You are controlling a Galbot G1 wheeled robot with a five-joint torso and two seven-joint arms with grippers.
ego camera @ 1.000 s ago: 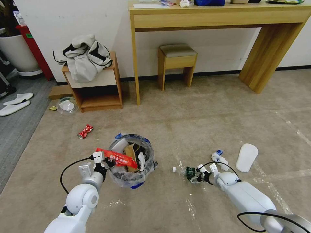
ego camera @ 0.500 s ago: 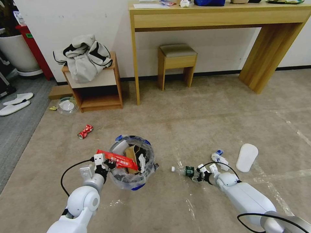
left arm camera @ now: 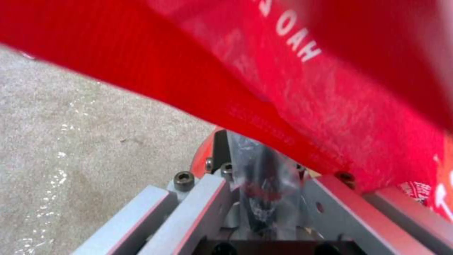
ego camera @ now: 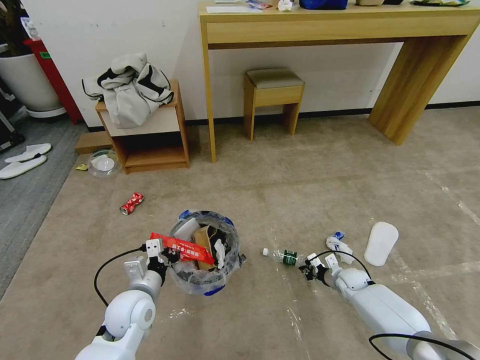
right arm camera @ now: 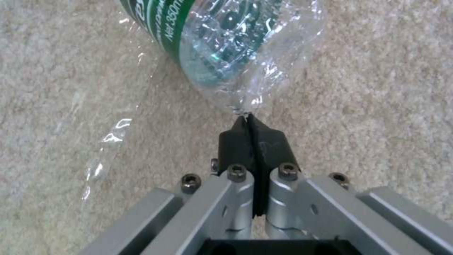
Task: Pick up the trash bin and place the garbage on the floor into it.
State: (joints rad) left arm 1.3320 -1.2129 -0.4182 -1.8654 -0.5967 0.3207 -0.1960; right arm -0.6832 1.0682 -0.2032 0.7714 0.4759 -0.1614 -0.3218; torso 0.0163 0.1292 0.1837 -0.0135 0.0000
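Trash bin (ego camera: 205, 250) is held at its near rim by the closed left gripper (ego camera: 159, 255). Just beside it, the bottle (ego camera: 281, 256) is pinched at its crushed end by the right gripper (ego camera: 309, 269).

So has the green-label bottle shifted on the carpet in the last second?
Yes. The bottle now lies stretched out, its cap end nearer the trash bin, judged against the white slipper, which stayed put. The right gripper pinches its base.
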